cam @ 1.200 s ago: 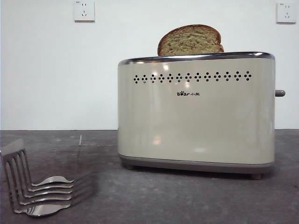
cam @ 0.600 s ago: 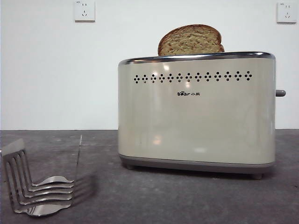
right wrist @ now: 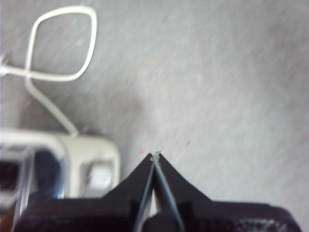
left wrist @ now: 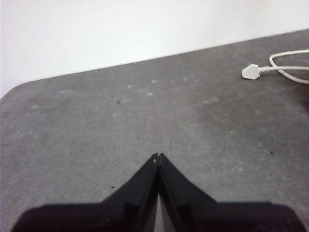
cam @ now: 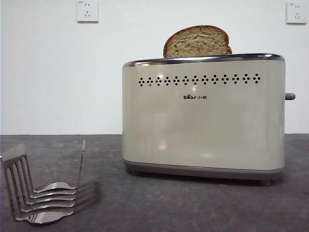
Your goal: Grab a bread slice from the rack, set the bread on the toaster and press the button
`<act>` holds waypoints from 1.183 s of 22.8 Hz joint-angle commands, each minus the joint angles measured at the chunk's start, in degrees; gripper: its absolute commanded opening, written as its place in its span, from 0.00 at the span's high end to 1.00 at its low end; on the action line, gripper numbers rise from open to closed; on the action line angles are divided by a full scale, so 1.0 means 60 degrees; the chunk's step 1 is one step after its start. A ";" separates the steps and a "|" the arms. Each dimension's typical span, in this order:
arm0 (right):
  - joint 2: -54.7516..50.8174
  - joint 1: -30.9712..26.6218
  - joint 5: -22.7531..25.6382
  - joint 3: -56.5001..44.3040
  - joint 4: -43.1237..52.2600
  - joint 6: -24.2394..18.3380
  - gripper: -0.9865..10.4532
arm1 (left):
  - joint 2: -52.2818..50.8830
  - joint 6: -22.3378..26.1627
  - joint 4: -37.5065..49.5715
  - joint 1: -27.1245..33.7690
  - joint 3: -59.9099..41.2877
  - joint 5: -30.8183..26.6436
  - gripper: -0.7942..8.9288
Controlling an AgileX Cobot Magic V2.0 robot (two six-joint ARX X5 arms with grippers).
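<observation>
I see the slice of bread (cam: 196, 42) standing in the toaster (cam: 203, 116), the rack (cam: 38, 186) at its 8 o'clock; left gripper (left wrist: 158, 155) and right gripper (right wrist: 155, 155) both pinched closed, empty.

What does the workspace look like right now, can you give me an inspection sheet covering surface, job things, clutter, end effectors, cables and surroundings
Surface: dark grey table, speckled, some pale marks.
Job's things: slice of bread stands upright in the toaster, domed top showing above the chrome rim; rack holds no bread; button sits high on the toaster's narrow end.
Clutter: nothing seen.
End effectors: left end effector shut, empty, over bare table; right end effector shut, empty, beside the toaster's end.
Cables: white plug with white cord lies loose on the table, unplugged.
Surroundings: white wall, two wall sockets.
</observation>
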 commanded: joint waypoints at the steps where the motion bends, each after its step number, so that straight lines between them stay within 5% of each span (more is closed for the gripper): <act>1: 0.0182 0.0007 0.0259 0.0000 0.0306 -0.0066 0.91 | -0.0007 -0.0153 0.0113 0.0171 -0.0259 0.0029 0.92; 5: 0.0364 0.0004 0.0627 0.0000 0.0962 -0.0066 0.91 | -0.0025 -0.0696 0.0182 0.0357 -0.0408 0.0036 0.92; 27: 0.0426 0.0004 0.0914 0.0004 0.2601 -0.0066 0.91 | 0.0299 -0.0747 0.0211 0.0637 -0.0404 0.0255 0.92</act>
